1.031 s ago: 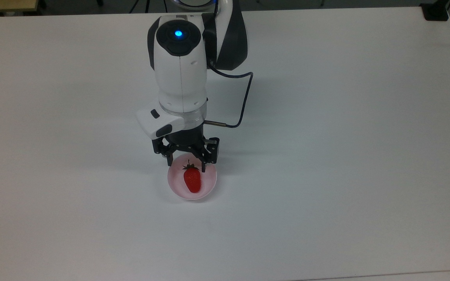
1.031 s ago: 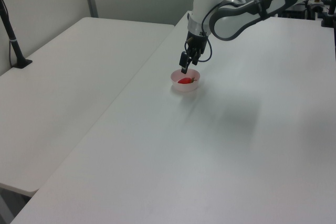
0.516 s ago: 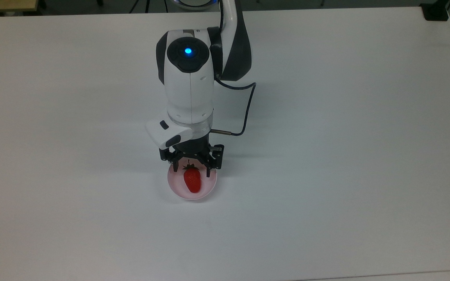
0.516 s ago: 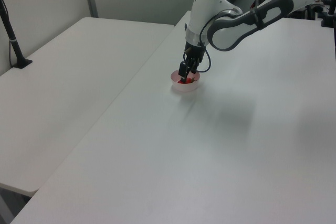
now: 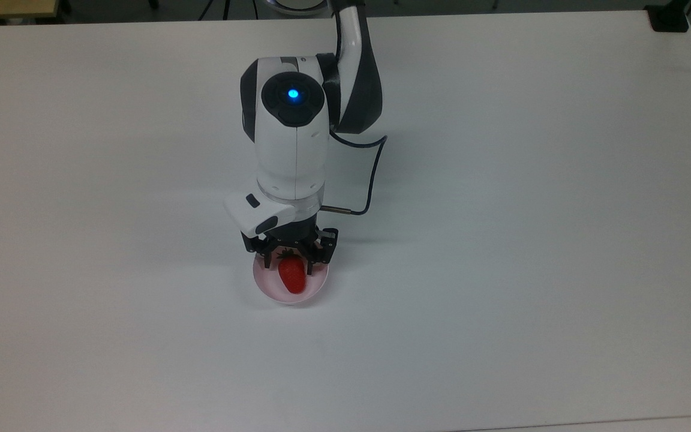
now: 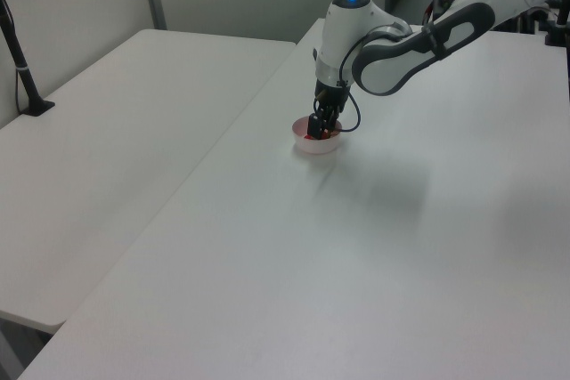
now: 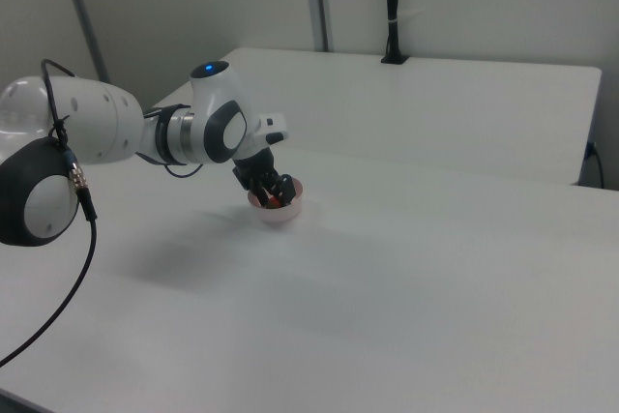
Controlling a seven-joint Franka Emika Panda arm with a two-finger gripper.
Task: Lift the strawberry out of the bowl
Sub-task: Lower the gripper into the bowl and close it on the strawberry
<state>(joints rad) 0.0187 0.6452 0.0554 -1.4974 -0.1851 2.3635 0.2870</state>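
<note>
The red strawberry (image 5: 292,278) lies in the small pale pink bowl (image 5: 262,287) on the white table (image 5: 501,240). My gripper (image 5: 289,261) reaches down into the bowl, open, with one finger on each side of the strawberry's green cap end and close to it. The arm's wrist hides the far rim of the bowl in the top view. In the left view the gripper (image 6: 314,131) stands inside the bowl (image 6: 317,147). In the right view a bit of red strawberry (image 7: 275,204) shows between the fingers above the bowl (image 7: 282,214).
A black cable (image 5: 375,174) loops off the wrist toward the top view's right. A black block (image 5: 669,18) sits at the table's far right corner. A second white table (image 6: 116,131) with a black post (image 6: 22,60) adjoins on the left view's left.
The gripper has come down from above the bowl's far rim into the bowl, and its fingers have drawn closer around the strawberry's cap end. The bowl has shifted slightly toward the top view's left.
</note>
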